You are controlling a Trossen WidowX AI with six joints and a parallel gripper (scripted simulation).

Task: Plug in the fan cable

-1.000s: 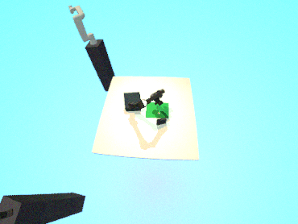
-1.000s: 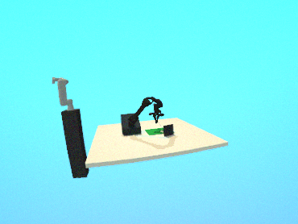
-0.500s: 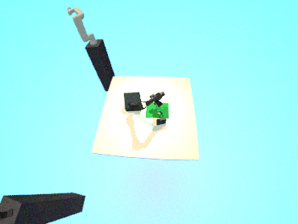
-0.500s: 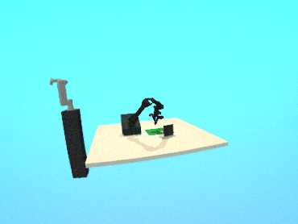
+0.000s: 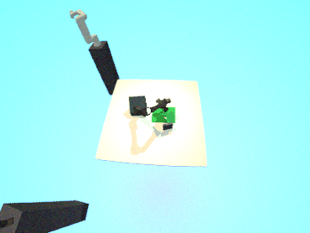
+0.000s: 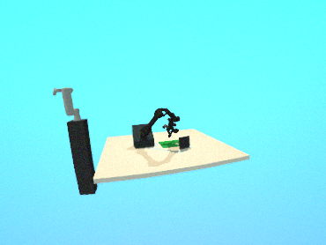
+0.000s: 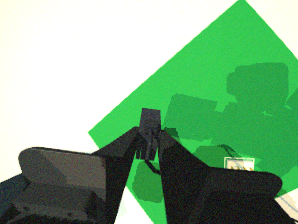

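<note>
My gripper is shut on the fan cable's dark plug, a small block between the fingertips, with a bit of dark cable below it in the wrist view. The green board lies under the gripper. The plug is held above the board. The white fan header with its pins stands on the board, right of and lower than the plug in the wrist view, partly covered by the right finger. The dark fan stands beside the board.
The arm's dark base block stands left of the board on the pale table. A dark pillar with a grey arm stands at the table's left edge. The arm's shadow crosses the board.
</note>
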